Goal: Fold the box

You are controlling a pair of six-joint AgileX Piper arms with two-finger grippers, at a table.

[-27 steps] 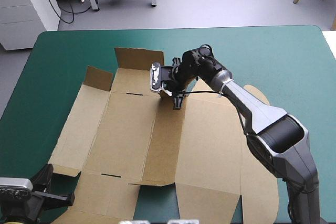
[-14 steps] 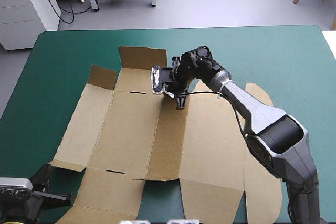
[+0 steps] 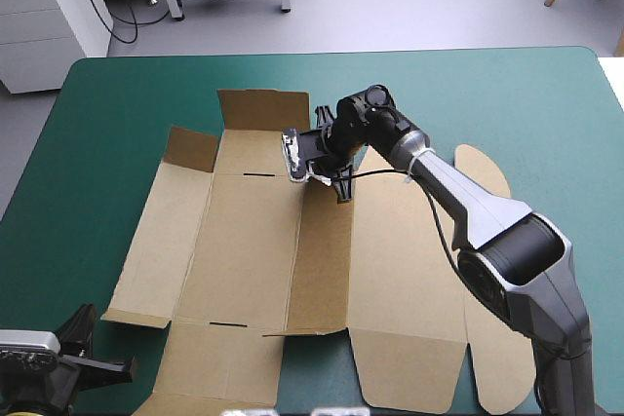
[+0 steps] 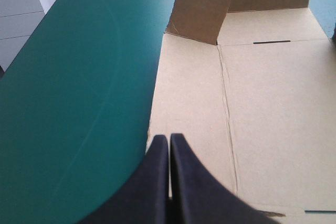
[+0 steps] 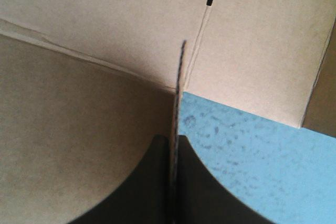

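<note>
Since earlier the box (image 3: 244,250) has swung right, right gripper (image 3: 342,190) clamped on its raised near-to-far strip. At near-left, left gripper (image 4: 169,139) rests, jaws together.

Table (image 3: 127,94) under a smooth, matte teal-green cover (image 4: 68,87), far corners rounded, a faint curved line running across the cover in the left wrist view, a finely speckled patch in the right wrist view
</note>
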